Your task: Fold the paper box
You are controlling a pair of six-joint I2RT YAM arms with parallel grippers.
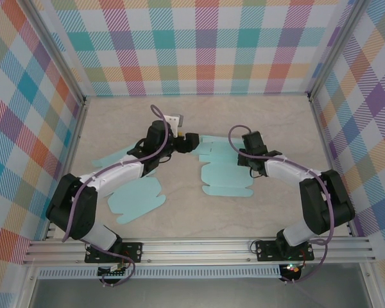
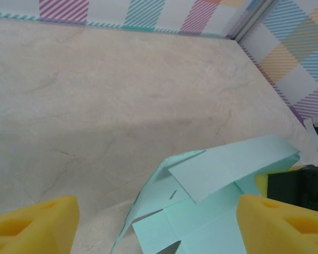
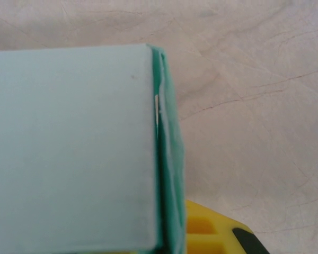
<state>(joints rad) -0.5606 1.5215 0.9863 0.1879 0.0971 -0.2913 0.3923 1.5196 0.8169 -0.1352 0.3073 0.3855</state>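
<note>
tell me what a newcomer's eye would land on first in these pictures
The pale turquoise paper box, half-folded in the middle of the table, catches the eye first, one flap raised where the right gripper pinches it. The left gripper faces it with jaws open, and a second flat turquoise sheet lies toward the front left. Loud pastel plaid walls ring the scene.

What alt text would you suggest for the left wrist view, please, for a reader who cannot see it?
A pale teal paper box, partly folded with one flap raised, lies on a beige marbled table between the camera's two yellow fingers, which stand wide apart at the bottom corners. A bright checked wall runs along the top and right.
</note>
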